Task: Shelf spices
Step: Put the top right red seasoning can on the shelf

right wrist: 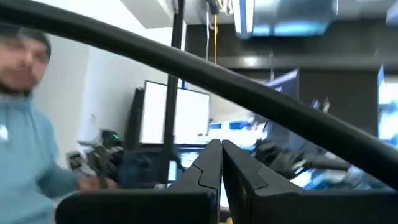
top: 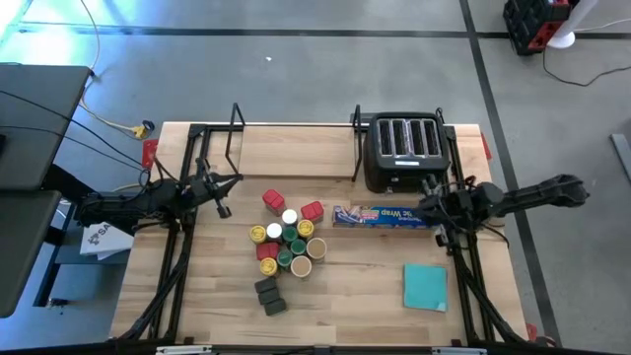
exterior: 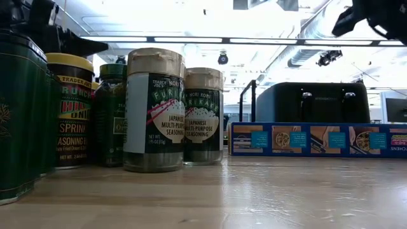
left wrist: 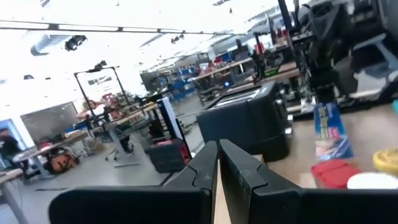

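Spices [top: 284, 247] sit bunched up in the middle of the table [top: 365, 286], in front of the shelf [top: 296, 148]. Left gripper [top: 229, 187] and right gripper [top: 426, 197] both hang at the sides with fingers pressed together, holding nothing.

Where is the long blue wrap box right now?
In the high view the blue wrap box lies right of centre, just in front of the black toaster, right of the spice cluster.

Spices [top: 284, 247]: red tins, dark grey blocks, jars lidded yellow, green, white, tan; shelf [top: 296, 148]: black wire, pale board; toaster [top: 403, 151] black; box [top: 380, 216] blue; pad [top: 425, 287] teal; table [top: 355, 296] light wood.
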### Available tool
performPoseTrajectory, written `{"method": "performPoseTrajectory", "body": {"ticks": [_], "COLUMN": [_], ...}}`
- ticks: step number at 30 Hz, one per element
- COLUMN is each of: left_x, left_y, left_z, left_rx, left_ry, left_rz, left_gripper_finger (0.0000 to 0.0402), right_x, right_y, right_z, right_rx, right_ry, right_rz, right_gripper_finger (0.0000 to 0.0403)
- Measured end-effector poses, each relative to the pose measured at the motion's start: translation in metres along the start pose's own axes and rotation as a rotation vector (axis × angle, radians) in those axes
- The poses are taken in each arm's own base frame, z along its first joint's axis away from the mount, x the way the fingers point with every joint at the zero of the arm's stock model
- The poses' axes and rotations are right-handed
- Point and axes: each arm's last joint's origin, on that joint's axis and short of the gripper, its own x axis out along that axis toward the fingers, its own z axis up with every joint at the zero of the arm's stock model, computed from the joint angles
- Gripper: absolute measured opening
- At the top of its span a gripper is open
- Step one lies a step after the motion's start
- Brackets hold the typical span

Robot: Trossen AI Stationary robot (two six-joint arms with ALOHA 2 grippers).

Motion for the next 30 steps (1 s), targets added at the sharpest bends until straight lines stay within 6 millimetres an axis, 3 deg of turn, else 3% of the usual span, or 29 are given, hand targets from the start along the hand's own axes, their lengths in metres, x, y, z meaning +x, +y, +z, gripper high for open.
{"method": "performPoseTrajectory", "body": {"ticks": [4, 8, 11, 14, 17, 27, 30], "left_x": [0.0, 0.0, 0.0, -0.001, -0.001, -0.001, -0.001], "left_y": [0.0, -0.002, -0.003, -0.004, -0.003, -0.001, -0.001], "left_z": [0.0, 0.002, 0.005, 0.007, 0.009, 0.012, 0.012], "left_rx": [-0.004, -0.109, -0.197, -0.272, -0.296, -0.422, -0.439], "left_ry": [0.0, -0.042, -0.09, -0.12, -0.133, -0.154, -0.153], "left_rz": [-0.004, -0.071, -0.142, -0.204, -0.198, -0.191, -0.193], "left_gripper_finger": [0.0015, 0.0015, 0.0015, 0.0015, 0.0015, 0.0015, 0.0015], "right_x": [0.003, 0.005, 0.019, 0.045, 0.079, 0.182, 0.206], "right_y": [-0.001, -0.005, -0.007, -0.009, -0.014, -0.029, -0.035], "right_z": [-0.006, -0.005, 0.006, 0.018, 0.017, -0.036, -0.038], "right_rx": [0.201, 0.154, 0.052, -0.014, -0.06, -0.072, -0.116], "right_ry": [0.031, 0.015, 0.008, 0.032, 0.178, 0.694, 0.842], "right_rz": [-0.018, -0.128, -0.135, -0.136, -0.148, -0.141, -0.13], "right_gripper_finger": [0.0007, 0.0007, 0.0007, 0.0007, 0.0007, 0.0007, 0.0007]}}
